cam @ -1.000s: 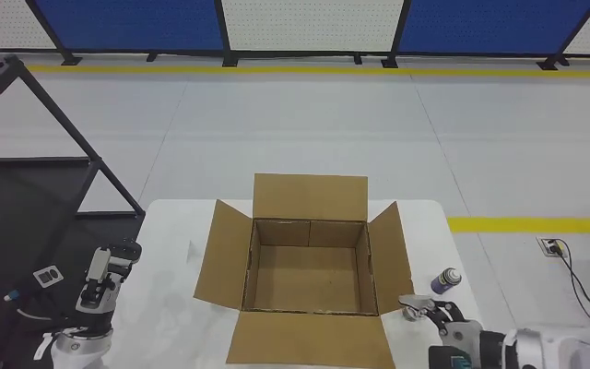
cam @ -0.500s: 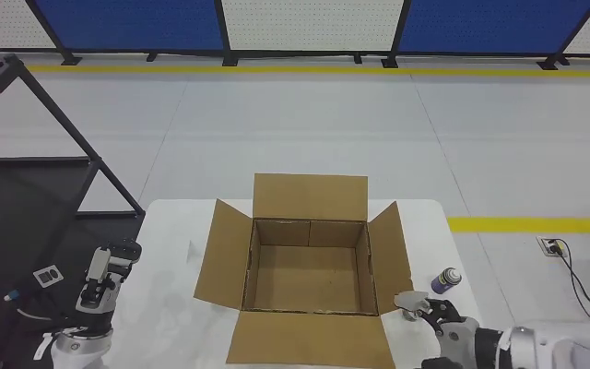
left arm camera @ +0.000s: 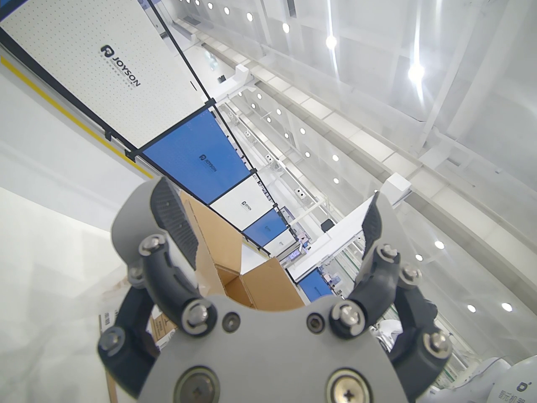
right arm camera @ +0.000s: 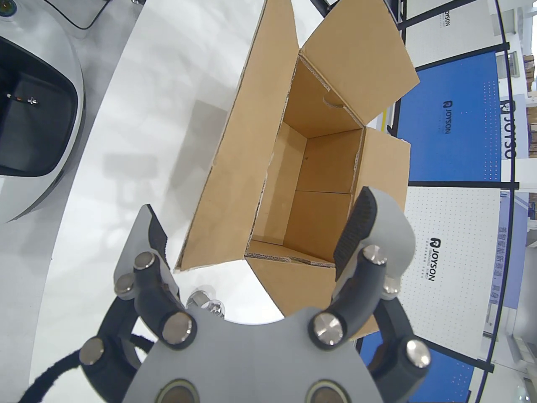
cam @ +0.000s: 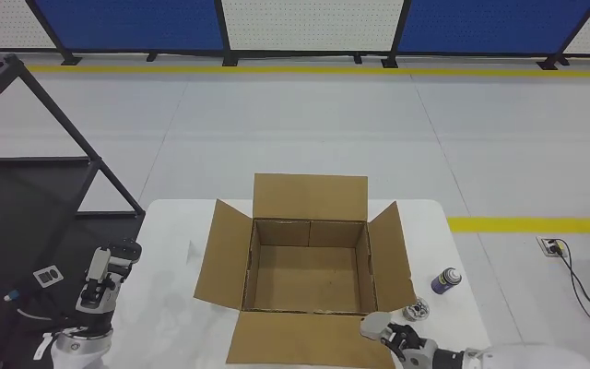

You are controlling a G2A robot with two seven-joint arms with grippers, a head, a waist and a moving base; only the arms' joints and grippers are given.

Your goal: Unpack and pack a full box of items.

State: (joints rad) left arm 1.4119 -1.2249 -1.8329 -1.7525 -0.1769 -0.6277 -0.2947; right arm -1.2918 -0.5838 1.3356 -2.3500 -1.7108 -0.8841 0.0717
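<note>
**Open box, two empty pincers.** One cardboard box (cam: 309,277) sits open at the middle of the white tabletop (cam: 171,304) in the top view. Its four flaps are folded outward and its inside is bare cardboard.

To the right of the box in that frame, one small blue bottle (cam: 446,280) stands upright, apart from the box. One small silvery piece (cam: 417,310) lies just below the bottle, near the box's lower right corner.

The right pincer (right arm camera: 259,211) is at the bottom edge of the top view, beside the near flap. Its fingers are spread apart with nothing between them. Its wrist view looks into the box and catches the silvery piece close by on the tabletop.

The left pincer (left arm camera: 270,197) is at the lower left of the top view, just off the tabletop's edge. It too is spread wide and holds nothing. Its wrist view tilts up toward the ceiling lights and takes in a white label (left arm camera: 161,327) on the box's outer wall, its print too small to read.

The blue and white partition panels (cam: 129,23) along the top of the top view carry a printed logo in both wrist views.
</note>
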